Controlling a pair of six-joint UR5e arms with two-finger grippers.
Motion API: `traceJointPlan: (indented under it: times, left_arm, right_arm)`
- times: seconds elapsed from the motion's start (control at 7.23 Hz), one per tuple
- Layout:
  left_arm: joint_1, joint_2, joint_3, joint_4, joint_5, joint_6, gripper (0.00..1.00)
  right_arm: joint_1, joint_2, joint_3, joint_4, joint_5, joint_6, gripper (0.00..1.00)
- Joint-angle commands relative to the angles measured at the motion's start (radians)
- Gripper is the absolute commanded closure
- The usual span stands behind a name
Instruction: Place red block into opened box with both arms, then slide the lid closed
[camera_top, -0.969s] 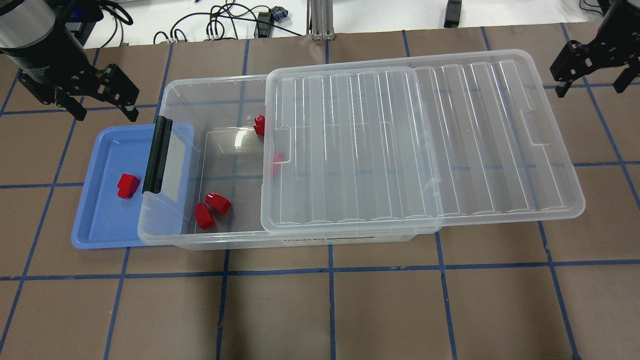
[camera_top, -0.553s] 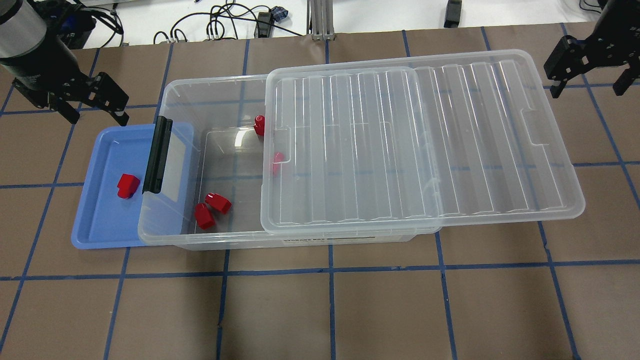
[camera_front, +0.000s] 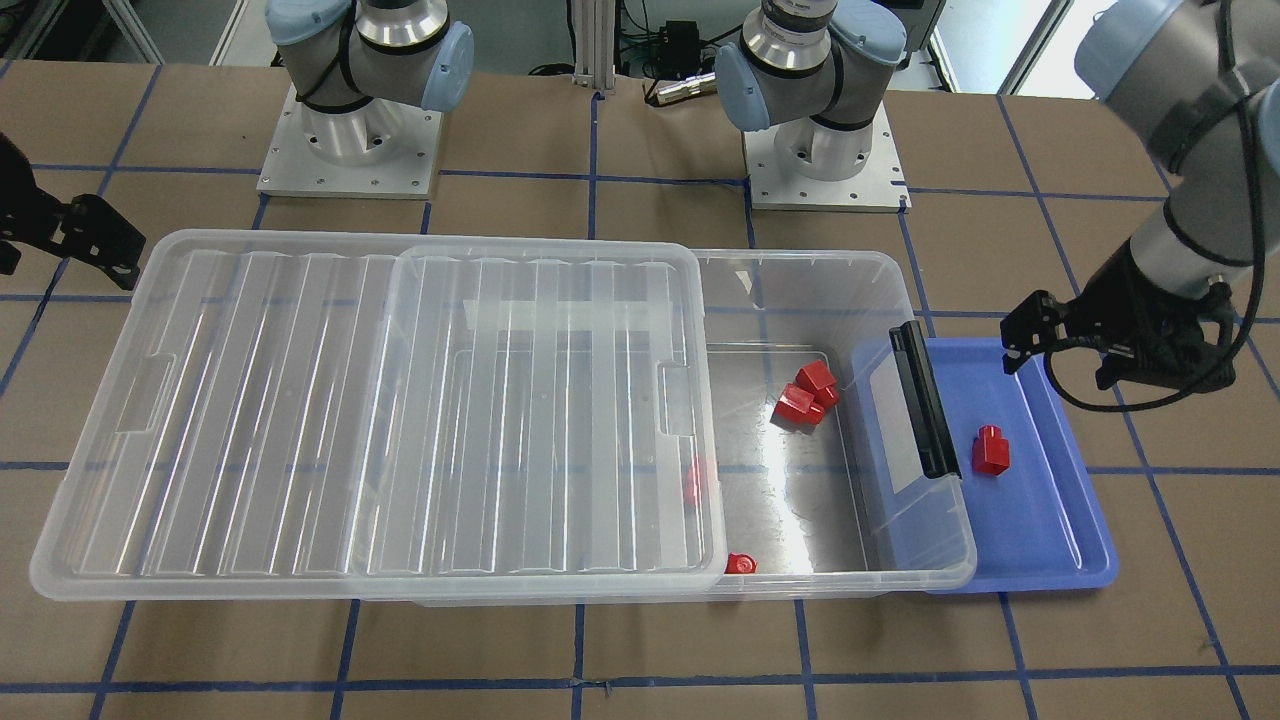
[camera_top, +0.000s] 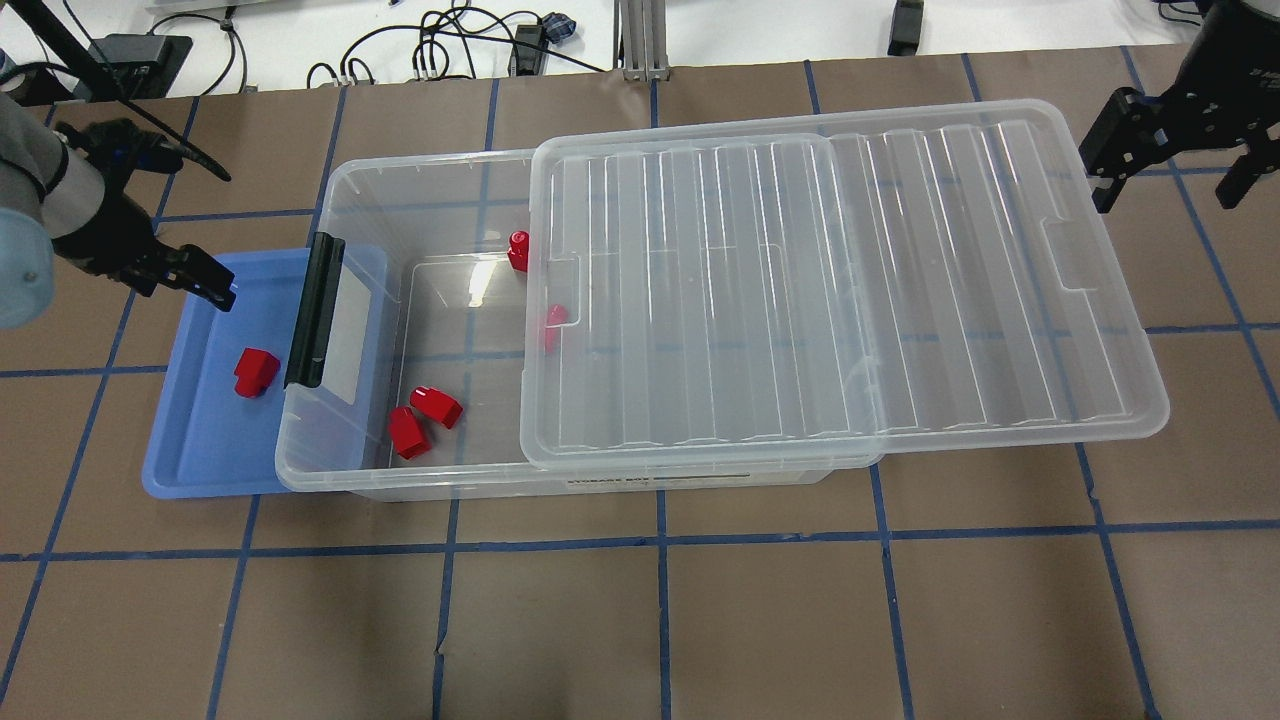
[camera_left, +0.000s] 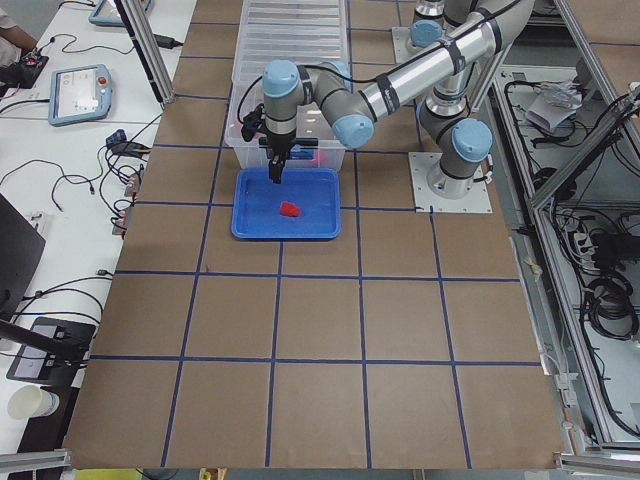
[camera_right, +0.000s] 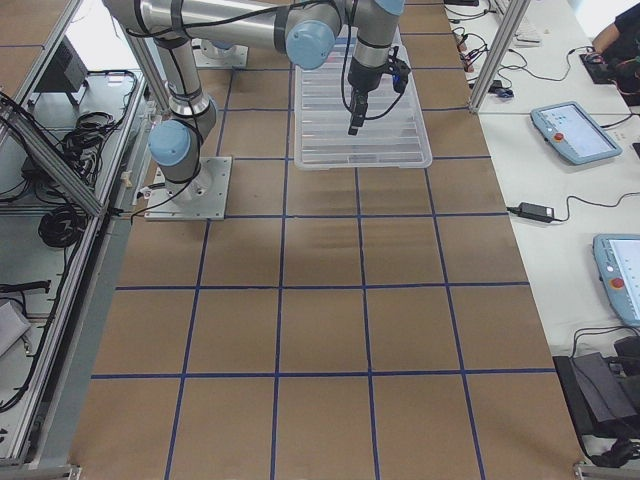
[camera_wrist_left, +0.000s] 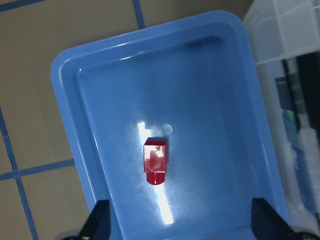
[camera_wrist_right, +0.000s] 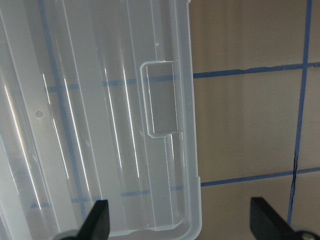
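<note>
I saw one block (camera_top: 256, 371) lying in the tray (camera_top: 190, 440) at the box's (camera_top: 430, 180) left end; the lid (camera_top: 900, 280) sat half across the box, overhanging rightward.

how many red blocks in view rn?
5 red blocks: one in the blue tray; two side by side on the box floor; one by the box's far wall; one partly under the lid edge. The lid may hide more.

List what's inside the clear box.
Four red blocks: two together in the open end, one at the edge of the lid, one blurred beneath it. Its ribs blur the rest.
</note>
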Motion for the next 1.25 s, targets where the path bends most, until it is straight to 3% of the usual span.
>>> traceJointPlan:
  times: [0.0, 0.55, 0.83, 1.11]
  left_arm:
    - [0.029, -0.06, -0.082, 0.121, -0.002, 0.08, 0.0]
    - [0.031, -0.2, -0.091, 0.201, -0.002, 0.077, 0.0]
    - [0.031, -0.23, -0.09, 0.21, -0.001, 0.07, 0.19]
    - [0.033, -0.234, -0.079, 0.216, 0.001, 0.073, 0.62]
  right_arm:
    - [-0.002, 0.003, 0.001, -0.001, 0.003, -0.003, 0.0]
    - [-0.002, 0.008, 0.001, -0.005, 0.006, 0.0, 0.0]
    - [-0.002, 0.008, 0.002, -0.007, 0.005, 0.009, 0.0]
    - [-0.004, 0.008, 0.002, -0.01, -0.005, 0.012, 0.0]
